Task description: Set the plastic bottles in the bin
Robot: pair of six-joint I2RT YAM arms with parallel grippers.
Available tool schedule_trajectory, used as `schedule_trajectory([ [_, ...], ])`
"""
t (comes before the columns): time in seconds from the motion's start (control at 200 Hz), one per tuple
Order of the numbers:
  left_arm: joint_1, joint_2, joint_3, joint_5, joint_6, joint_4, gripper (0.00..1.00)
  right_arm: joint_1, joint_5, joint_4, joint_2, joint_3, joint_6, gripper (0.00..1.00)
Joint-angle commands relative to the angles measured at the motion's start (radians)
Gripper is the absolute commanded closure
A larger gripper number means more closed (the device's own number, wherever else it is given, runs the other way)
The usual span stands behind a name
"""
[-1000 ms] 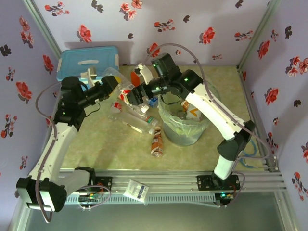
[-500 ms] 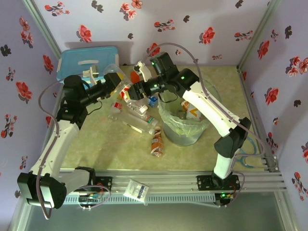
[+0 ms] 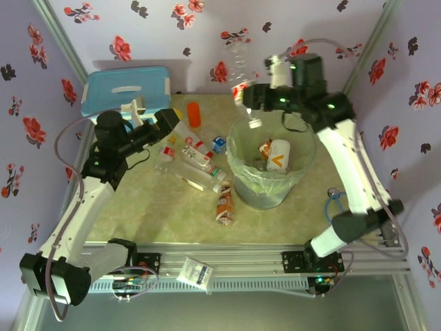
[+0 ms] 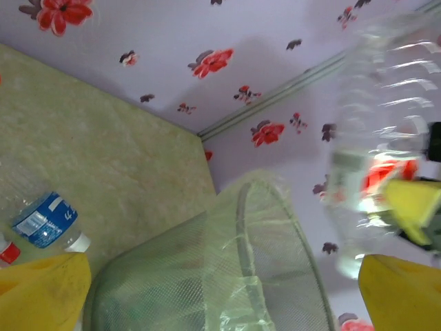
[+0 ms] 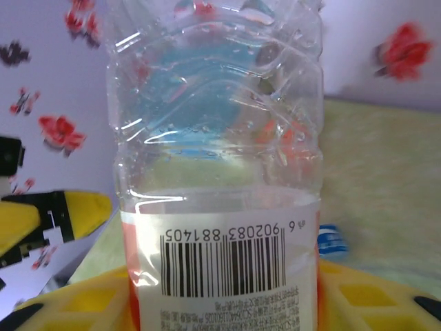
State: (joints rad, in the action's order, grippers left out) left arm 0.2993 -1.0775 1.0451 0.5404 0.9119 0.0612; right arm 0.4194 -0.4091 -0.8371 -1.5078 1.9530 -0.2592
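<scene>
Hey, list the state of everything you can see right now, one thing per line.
Bin, upright, lined, partly filled.
Right tool, shut on held bottle.
Held bottle, in the air above the bin.
Left tool, open, empty.
Loose bottles, lying on their sides.
Box, lid shut.

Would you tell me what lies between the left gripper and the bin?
Top view: several bottles lie between the left gripper and the bin.

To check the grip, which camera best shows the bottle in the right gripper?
Top external: the whole bottle shows, held near the bin's far rim. Right wrist gives its label close up; left wrist, a blur.
</scene>
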Motion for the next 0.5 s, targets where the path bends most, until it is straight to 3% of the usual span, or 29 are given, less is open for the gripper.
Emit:
schedule_trajectory([
  [0.0, 0.068, -0.047, 0.057, -0.077, -0.09, 0.059, 0.0, -0.035, 0.132, -0.086, 0.099, -0.063, 0.048, 0.48],
  [0.145, 0.175, -0.129, 0.101, -0.131, -0.134, 0.083, 0.01, -0.059, 0.252, -0.136, 0.164, -0.179, 0.087, 0.49],
  [0.345, 0.285, -0.237, 0.169, -0.186, -0.19, 0.148, 0.01, -0.052, 0.17, -0.126, 0.175, -0.319, 0.056, 0.5],
  [0.495, 0.316, -0.273, 0.18, -0.194, -0.196, 0.148, 0.01, -0.005, 0.167, -0.118, 0.192, -0.407, 0.033, 0.5],
])
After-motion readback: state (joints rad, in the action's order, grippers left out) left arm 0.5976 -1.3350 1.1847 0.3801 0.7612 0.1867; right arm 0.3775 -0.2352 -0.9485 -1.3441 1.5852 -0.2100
